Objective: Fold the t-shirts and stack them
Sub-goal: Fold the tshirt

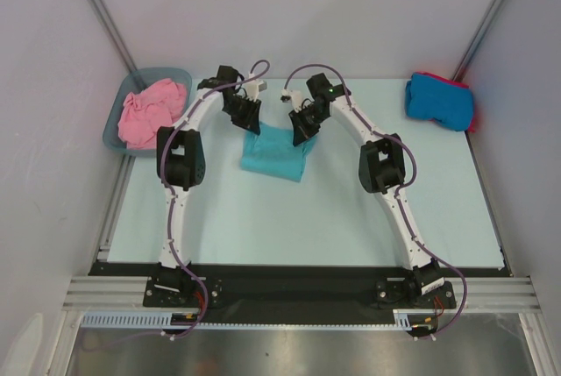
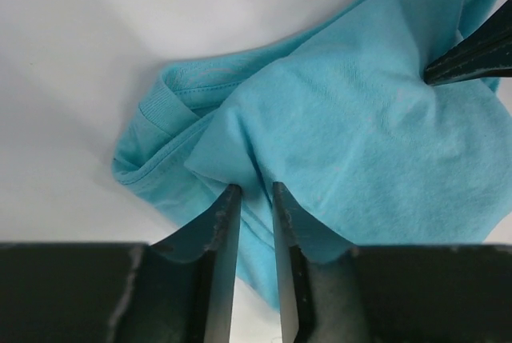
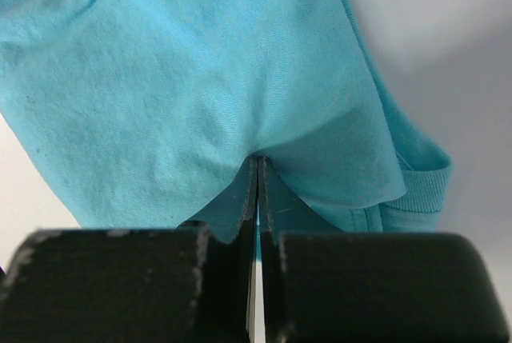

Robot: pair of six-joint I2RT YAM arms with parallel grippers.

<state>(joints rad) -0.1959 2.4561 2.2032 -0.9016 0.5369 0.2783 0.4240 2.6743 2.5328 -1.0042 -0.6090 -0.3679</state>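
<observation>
Mid-table, both grippers meet on the crumpled teal t-shirt (image 1: 276, 159).
Pressed together, the right gripper (image 3: 256, 159) pinches a fold of it; the left gripper (image 2: 254, 191) straddles another fold, fingers slightly apart, grip unclear. Farther back, the pink t-shirt (image 1: 151, 113) fills the tub (image 1: 117, 135) at left; the blue t-shirt (image 1: 436, 100) lies on the red t-shirt (image 1: 474, 113) at right.

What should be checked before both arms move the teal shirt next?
1. Right gripper shut on teal t-shirt: ok.
2. Left gripper holding its edge: cannot tell; jaws narrowly apart, cloth between them.
3. Teal t-shirt spread flat: not ok, bunched.
4. Blue t-shirt folded on red t-shirt, far right: ok.
5. Pink t-shirt folded: not ok, crumpled in tub.
</observation>
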